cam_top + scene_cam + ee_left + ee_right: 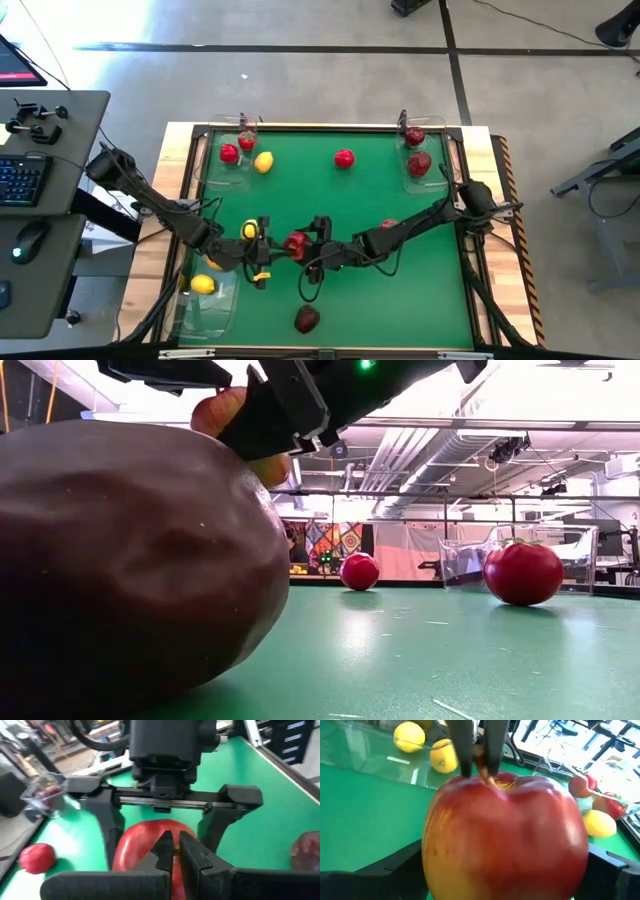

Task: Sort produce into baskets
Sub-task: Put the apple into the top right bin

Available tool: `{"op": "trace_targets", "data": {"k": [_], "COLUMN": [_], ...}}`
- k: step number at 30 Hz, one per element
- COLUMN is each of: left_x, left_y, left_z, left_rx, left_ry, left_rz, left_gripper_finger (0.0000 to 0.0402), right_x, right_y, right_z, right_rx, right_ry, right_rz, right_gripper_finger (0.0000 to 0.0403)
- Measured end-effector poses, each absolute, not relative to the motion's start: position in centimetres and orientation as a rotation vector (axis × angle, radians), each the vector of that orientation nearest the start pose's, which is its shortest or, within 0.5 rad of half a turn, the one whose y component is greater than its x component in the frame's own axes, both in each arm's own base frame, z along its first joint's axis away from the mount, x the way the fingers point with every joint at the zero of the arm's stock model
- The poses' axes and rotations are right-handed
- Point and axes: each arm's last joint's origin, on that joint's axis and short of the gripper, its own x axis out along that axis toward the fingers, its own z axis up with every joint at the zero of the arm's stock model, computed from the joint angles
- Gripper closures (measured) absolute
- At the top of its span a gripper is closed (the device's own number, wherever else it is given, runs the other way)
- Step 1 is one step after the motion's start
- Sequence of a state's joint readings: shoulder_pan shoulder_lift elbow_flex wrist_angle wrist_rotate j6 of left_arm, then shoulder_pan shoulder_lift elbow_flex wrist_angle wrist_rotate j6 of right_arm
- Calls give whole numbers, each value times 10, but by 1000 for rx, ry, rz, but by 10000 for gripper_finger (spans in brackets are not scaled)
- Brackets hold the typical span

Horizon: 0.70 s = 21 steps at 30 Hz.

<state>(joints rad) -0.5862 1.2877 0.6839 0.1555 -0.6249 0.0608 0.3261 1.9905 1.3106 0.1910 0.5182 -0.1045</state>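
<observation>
Near mid-desk, both arms meet over a red-yellow apple (pixel 295 243). Right pincer (pixel 318 240) has its fingers spread wide w/ the apple seated between them; right wrist view shows the apple (pixel 505 835) filling the gap, a dark finger on each side. Left pincer (pixel 262 243) comes in from the opposite side, fingers (pixel 162 851) nearly closed, tips pinching at the stem dimple on top of the apple (pixel 145 845).

Other produce on the green desk (pixel 400 300):
- dark brown avocado (pixel 307 319) near the front edge, well apart from the arms; it looms huge in the low view (pixel 130 560).
- small red fruit (pixel 344 158) toward the back, alone.
- lemon (pixel 263 162) just beside the back-left basket (pixel 215 170), which has small red fruits (pixel 229 153) in it.
- back-right basket (pixel 432 170) holds 2 dark red apples (pixel 419 163).
- front-left basket (pixel 205 310) holds a lemon (pixel 203 285); another lemon (pixel 249 231) sits by the left arm.
- red fruit (pixel 388 224) partly hidden behind the right arm.
</observation>
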Motion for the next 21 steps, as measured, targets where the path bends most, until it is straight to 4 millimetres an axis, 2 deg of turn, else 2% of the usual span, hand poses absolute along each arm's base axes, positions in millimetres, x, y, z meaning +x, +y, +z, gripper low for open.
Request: {"op": "trace_targets", "data": {"k": [4, 7, 10, 15, 21], "left_x": [220, 212, 205, 193, 187], "left_y": [-132, -134, -141, -153, -161], "left_z": [238, 244, 244, 243, 243], "left_rx": [312, 310, 332, 379, 334], "left_ry": [326, 306, 296, 270, 256], "left_rz": [113, 137, 184, 274, 235], "left_gripper_finger": [394, 377, 357, 329, 304], "right_x": [420, 421, 421, 421, 421], "right_y": [127, 127, 126, 127, 130], "right_z": [198, 200, 199, 199, 202], "right_rx": [-297, -294, -309, -308, -319], "right_ry": [432, 416, 420, 412, 382], "right_rz": [-163, -173, -195, -196, -186], "right_gripper_finger": [45, 63, 88, 90, 90]}}
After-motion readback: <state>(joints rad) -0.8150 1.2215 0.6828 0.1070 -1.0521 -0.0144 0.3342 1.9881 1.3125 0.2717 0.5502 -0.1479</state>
